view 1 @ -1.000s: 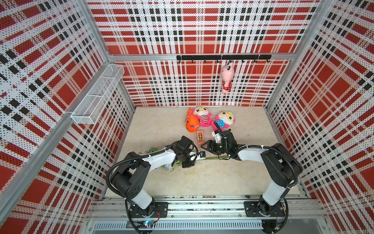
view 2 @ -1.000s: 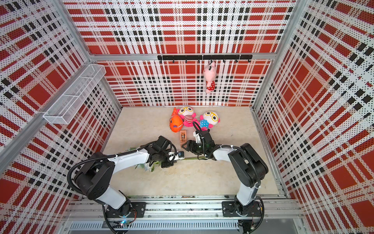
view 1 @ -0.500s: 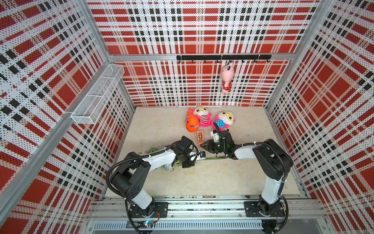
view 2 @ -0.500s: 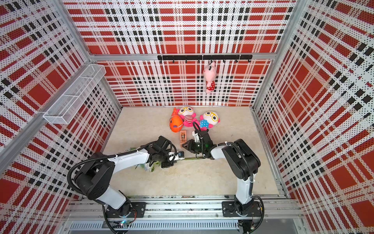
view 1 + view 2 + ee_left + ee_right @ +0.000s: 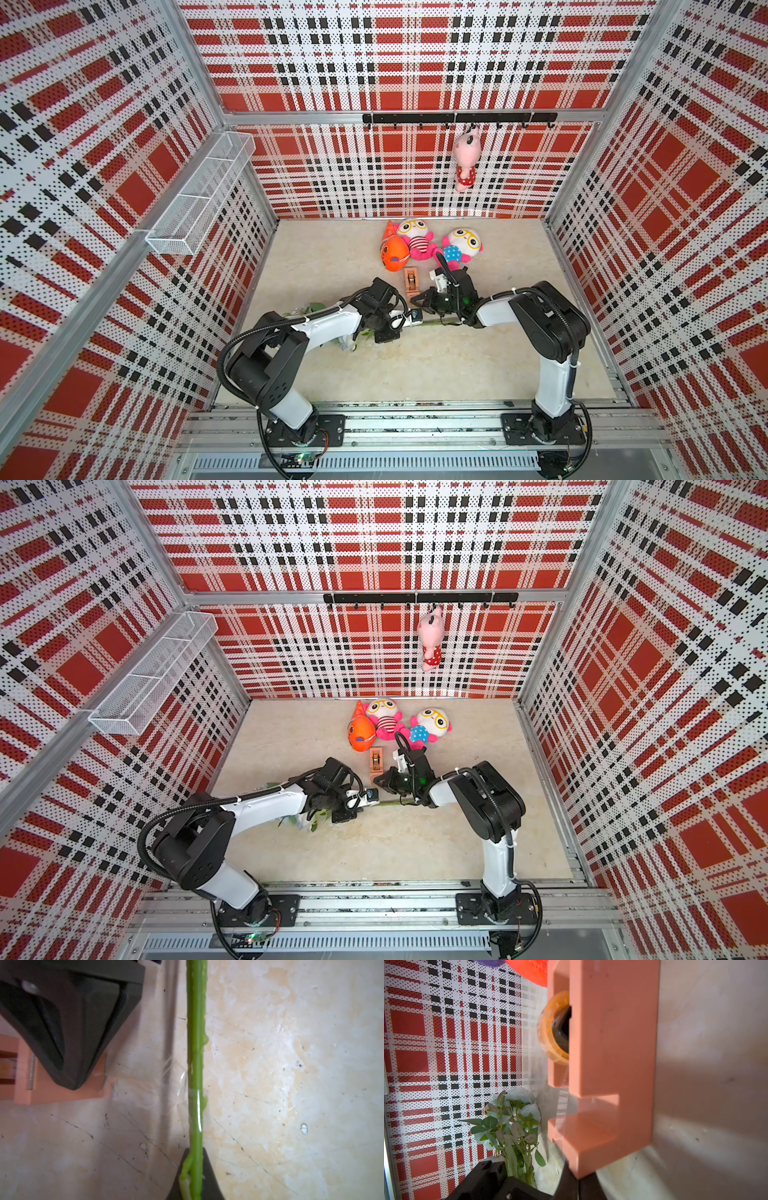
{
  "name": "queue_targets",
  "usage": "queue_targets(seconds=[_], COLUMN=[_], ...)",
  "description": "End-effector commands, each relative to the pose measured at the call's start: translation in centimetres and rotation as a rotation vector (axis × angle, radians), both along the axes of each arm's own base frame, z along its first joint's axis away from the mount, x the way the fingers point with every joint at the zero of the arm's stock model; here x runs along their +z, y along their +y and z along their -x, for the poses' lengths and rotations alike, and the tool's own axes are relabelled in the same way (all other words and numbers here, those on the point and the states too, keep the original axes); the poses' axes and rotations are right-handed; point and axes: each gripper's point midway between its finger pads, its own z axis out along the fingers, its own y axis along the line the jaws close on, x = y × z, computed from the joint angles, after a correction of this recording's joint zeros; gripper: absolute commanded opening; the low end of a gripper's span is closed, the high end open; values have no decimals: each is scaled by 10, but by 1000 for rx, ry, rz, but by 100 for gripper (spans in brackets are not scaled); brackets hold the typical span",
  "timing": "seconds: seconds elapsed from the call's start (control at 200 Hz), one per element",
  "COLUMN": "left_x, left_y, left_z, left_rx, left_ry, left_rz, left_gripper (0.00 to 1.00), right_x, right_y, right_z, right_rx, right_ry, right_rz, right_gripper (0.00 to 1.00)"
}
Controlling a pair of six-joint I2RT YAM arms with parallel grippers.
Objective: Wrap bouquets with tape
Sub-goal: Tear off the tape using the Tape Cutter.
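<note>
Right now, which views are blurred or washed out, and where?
Left wrist: the right gripper is soft, close to the lens; the stems are sharper, with glare on the clear tape. Right wrist: the tape dispenser is blurred and shadowed, while the bouquet is crisp. Both top views: sharp, walls bowed by the wide lens.

A lab test cell: plaid perforated walls [image 5: 395, 62] box in a beige floor [image 5: 415, 365], two arms bolted to an aluminium rail [image 5: 415, 424] at 6 o'clock.
</note>
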Motion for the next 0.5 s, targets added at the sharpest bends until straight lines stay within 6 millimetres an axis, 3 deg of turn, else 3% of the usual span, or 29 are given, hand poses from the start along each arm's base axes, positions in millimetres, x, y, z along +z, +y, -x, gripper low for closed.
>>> queue_targets(seconds=[0.0, 0.491], left_x=[14, 22], left_y=[-5, -4], left_z=[-6, -10], left_rx=[6, 18], left_ry=[-30, -83], left_rz=[24, 41], left_gripper=[0, 0], right_x=[-26, -54], right_y=[-8, -22], right_z=[6, 19], right_rx=[-40, -60], right_ry=[67, 133], right_rz=[31, 110], right_gripper=[0, 0])
